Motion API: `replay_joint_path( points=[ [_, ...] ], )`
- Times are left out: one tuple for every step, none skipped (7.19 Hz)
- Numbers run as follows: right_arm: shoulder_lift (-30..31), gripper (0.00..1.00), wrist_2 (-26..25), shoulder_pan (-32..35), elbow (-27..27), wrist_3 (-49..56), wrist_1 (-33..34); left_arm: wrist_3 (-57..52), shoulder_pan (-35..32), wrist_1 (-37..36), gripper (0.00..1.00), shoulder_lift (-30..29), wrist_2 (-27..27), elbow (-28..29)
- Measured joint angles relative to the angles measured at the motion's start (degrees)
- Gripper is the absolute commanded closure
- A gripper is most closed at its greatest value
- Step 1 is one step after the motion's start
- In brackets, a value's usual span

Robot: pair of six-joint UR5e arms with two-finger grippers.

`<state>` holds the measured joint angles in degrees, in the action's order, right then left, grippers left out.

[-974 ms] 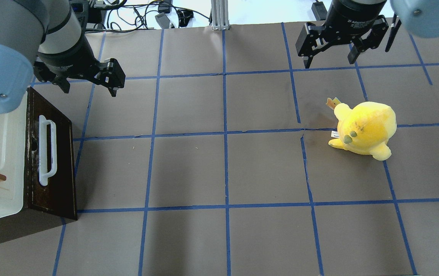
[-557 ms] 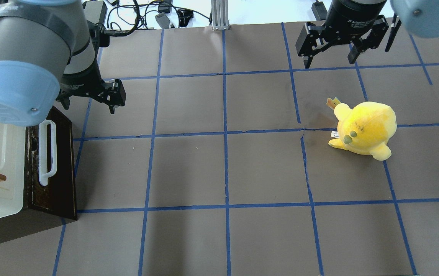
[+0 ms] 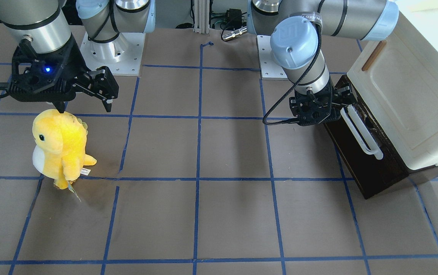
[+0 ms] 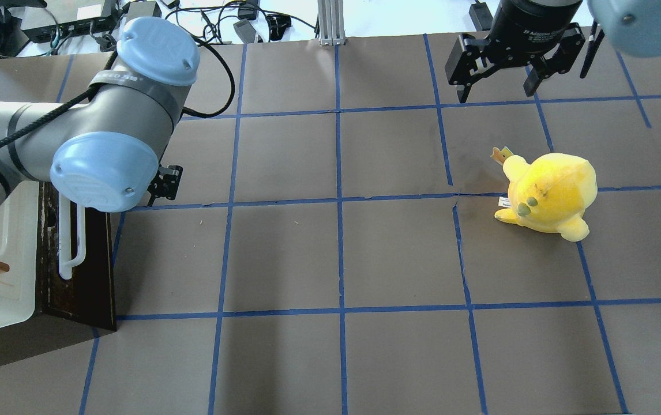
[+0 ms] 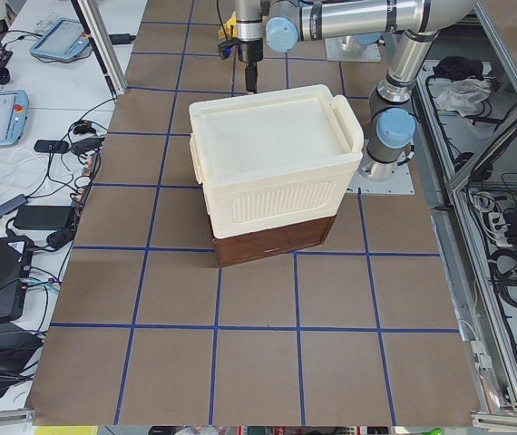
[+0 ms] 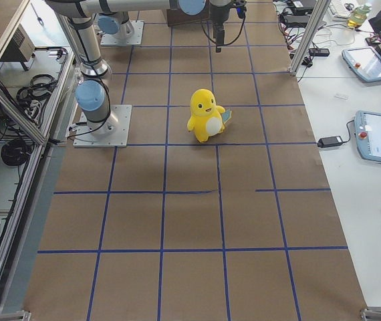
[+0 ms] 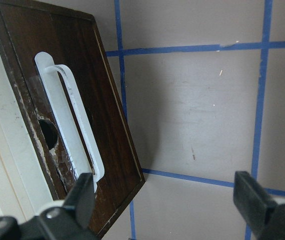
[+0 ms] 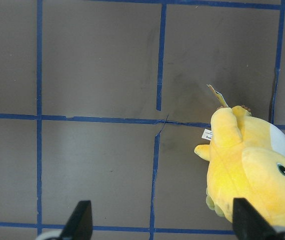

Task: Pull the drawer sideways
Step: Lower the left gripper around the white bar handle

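Note:
The drawer [image 4: 85, 271] shows its dark brown front and long white bar handle [image 4: 71, 242] at the table's left edge; its inside is hidden. It also shows in the front view [image 3: 360, 160] and the left wrist view [image 7: 82, 85]. My left gripper [image 3: 320, 109] is open and empty, pointing down just past the handle's far end, apart from it. In the wrist view [image 7: 165, 200] one finger sits near the handle's [image 7: 72, 125] end. My right gripper [image 4: 495, 86] is open and empty at the far right.
A cream-white cabinet [image 3: 406, 103] with a small brown handle sits on top of the drawer unit. A yellow plush toy [image 4: 549, 196] stands on the table's right side, below the right gripper. Blue tape lines grid the brown table.
My left arm has swung in and down, bringing its gripper nearer, from beyond the drawer to the far end of the handle. The right arm, the drawer and the plush have not moved.

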<state>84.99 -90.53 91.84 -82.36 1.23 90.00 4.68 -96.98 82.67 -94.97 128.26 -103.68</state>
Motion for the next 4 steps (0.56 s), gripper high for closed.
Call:
replay_joint_path(
  points=[
    [0.0,0.0,0.0,0.0,0.0,0.0,0.0,0.1,-0.49,-0.06,0.0,-1.67,6.77,-1.2],
    [0.0,0.0,0.0,0.0,0.0,0.02,0.0,1.16,-0.69,-0.1,0.0,-3.33,11.97,-2.5],
    [0.0,0.0,0.0,0.0,0.0,0.03,0.0,3.02,-0.76,-0.12,0.0,-5.06,16.05,-3.4],
    [0.0,0.0,0.0,0.0,0.0,0.02,0.0,4.66,-0.76,-0.13,0.0,-7.0,19.53,-3.8]
  ],
)
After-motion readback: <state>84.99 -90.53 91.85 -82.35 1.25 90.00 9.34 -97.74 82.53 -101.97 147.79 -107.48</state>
